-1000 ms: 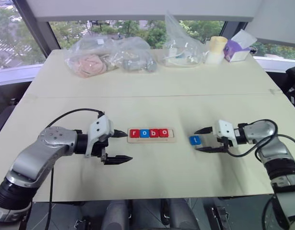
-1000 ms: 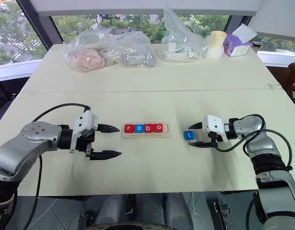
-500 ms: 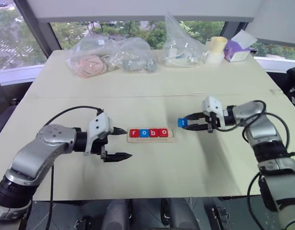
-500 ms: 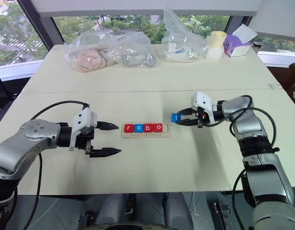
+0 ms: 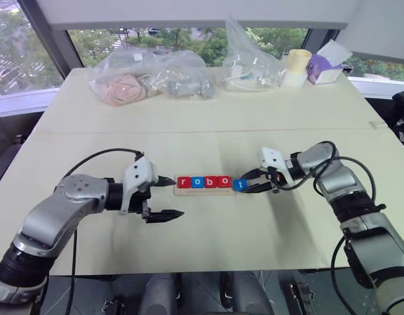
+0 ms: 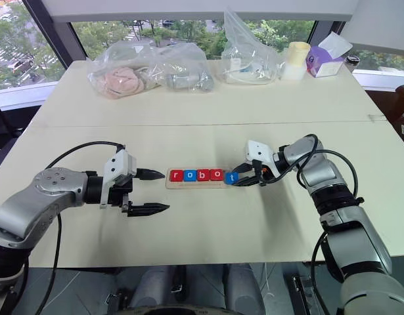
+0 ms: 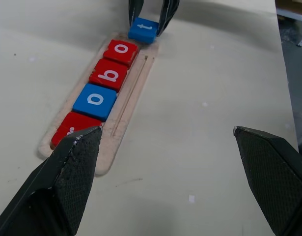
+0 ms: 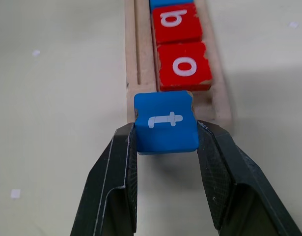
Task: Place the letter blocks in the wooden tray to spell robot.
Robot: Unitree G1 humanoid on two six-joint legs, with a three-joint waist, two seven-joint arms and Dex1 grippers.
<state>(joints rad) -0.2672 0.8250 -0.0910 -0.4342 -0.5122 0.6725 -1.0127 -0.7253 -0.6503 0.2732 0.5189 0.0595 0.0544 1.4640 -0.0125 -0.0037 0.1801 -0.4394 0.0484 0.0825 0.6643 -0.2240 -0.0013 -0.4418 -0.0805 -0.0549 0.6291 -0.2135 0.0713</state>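
Now right gripper point(image 8: 165, 142) clamped on blue t block point(image 8: 165, 121), hovering at right end of wooden tray point(image 5: 208, 191), centre frame. Tray's long axis runs left-right; empty slot lies just left of block, beside red o block point(image 8: 184, 66). Left gripper point(image 5: 164, 197) spread wide, idle at tray's left end.

- Four letter blocks point(image 5: 203, 182) sit in the wooden tray point(image 5: 207, 191).
- The t block point(image 5: 239, 185) hangs at the tray's right end, between the right gripper's point(image 8: 166, 142) fingers.

Bright, even daylight from the windows point(image 5: 31, 59) behind, soft shadows on the table point(image 5: 208, 125) — wrist views sharp, slight edge distortion
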